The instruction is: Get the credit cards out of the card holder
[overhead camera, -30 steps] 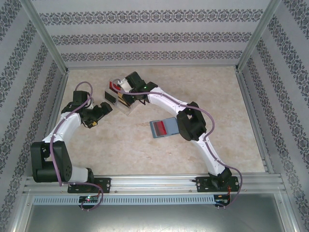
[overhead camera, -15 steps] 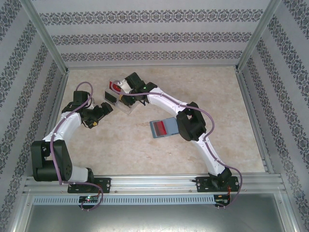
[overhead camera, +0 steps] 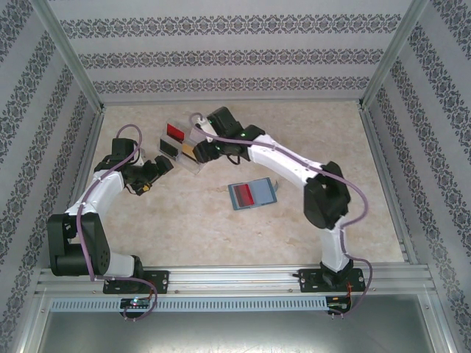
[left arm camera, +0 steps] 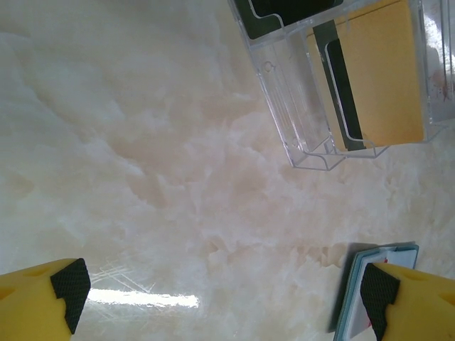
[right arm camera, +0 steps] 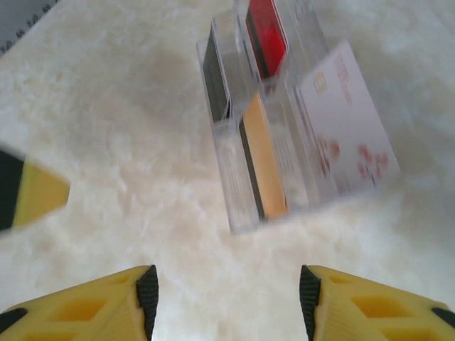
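Right wrist: white card [right arm camera: 348, 128] tilted against clear tray [right arm camera: 237, 202].

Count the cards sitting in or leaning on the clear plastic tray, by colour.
Red card: 1
Orange card: 1
Dark card: 1, alone in its slot
White card: 1
Total: 4
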